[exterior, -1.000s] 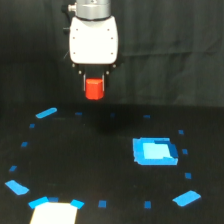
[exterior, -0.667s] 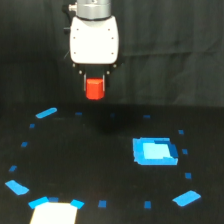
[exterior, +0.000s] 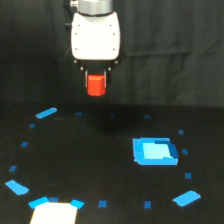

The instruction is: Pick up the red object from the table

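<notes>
The red object is a small red-orange stubby block. It hangs in my gripper, under the white gripper body, well above the black table. The fingers are dark and hard to make out against the black backdrop, but they are shut on the block, which shows below them. The block touches nothing on the table.
A larger blue patch lies on the table toward the exterior view's right. Small blue tape squares and strips ring the table, such as one strip at the left. A white patch with blue corners sits at the bottom left.
The gripper with the red object has risen slightly; otherwise nothing has moved.
</notes>
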Robot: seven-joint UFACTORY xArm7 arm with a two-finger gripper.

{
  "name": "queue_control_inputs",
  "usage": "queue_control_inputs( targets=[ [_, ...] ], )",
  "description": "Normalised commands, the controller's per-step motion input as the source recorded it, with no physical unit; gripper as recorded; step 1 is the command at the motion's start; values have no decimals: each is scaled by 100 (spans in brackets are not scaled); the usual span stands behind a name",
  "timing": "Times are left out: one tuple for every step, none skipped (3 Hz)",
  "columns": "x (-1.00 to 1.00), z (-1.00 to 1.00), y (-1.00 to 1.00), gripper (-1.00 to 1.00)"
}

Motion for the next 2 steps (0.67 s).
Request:
queue_control_inputs(
  targets=[
    [6, 52, -10, -100],
    [-13, 69, 8, -100]
  ],
)
